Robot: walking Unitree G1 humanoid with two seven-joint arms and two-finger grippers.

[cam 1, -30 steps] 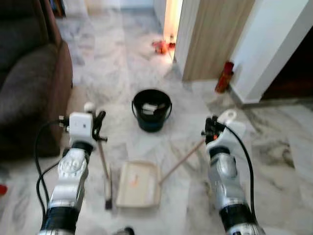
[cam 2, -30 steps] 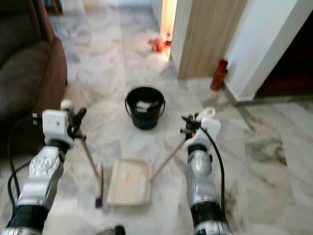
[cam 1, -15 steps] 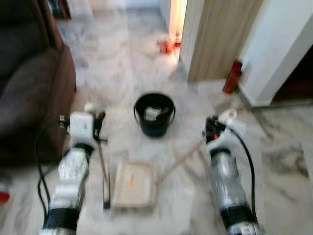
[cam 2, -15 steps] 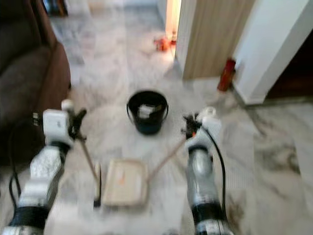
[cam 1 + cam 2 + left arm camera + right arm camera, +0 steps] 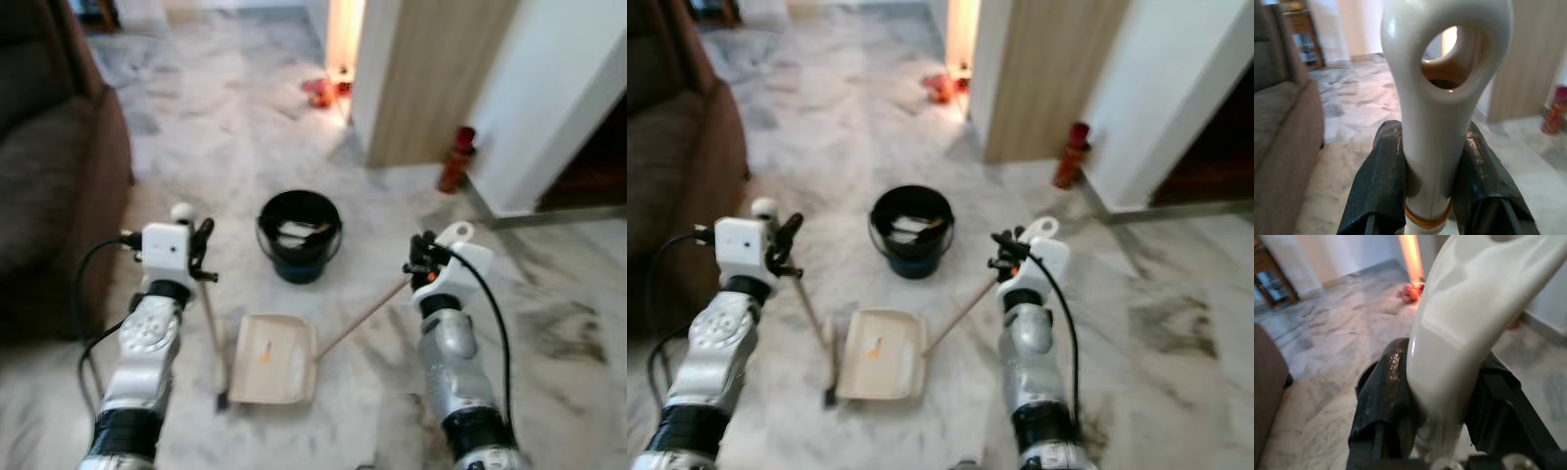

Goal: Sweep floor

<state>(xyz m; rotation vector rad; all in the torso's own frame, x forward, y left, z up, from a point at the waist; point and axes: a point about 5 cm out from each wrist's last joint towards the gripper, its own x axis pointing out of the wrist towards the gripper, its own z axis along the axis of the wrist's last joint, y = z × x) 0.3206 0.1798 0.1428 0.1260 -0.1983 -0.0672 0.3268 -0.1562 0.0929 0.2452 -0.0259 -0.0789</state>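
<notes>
My left gripper [image 5: 200, 258] is shut on the white loop-topped handle of the broom [image 5: 210, 318], with its black fingers [image 5: 1382, 182] pressed on both sides. The broom's head [image 5: 221, 378] rests on the marble floor, left of the dustpan. My right gripper [image 5: 421, 260] is shut on the dustpan's white grip [image 5: 1469, 323]. Its long wooden handle [image 5: 361, 317] slants down to the cream dustpan [image 5: 275, 346], which lies flat on the floor between my arms. A small orange scrap [image 5: 264, 356] lies in the pan.
A black bucket [image 5: 299, 236] with scraps inside stands just beyond the dustpan. A brown sofa [image 5: 47, 186] lines the left side. A wooden door panel [image 5: 431, 78] and white wall stand at the right, with a red canister [image 5: 456, 159] at their foot. Orange items [image 5: 319, 92] lie in the far doorway.
The whole picture has shifted slightly and cleared of blur, so the camera moved. Both grippers keep their hold, and the broom and dustpan stay between my arms.
</notes>
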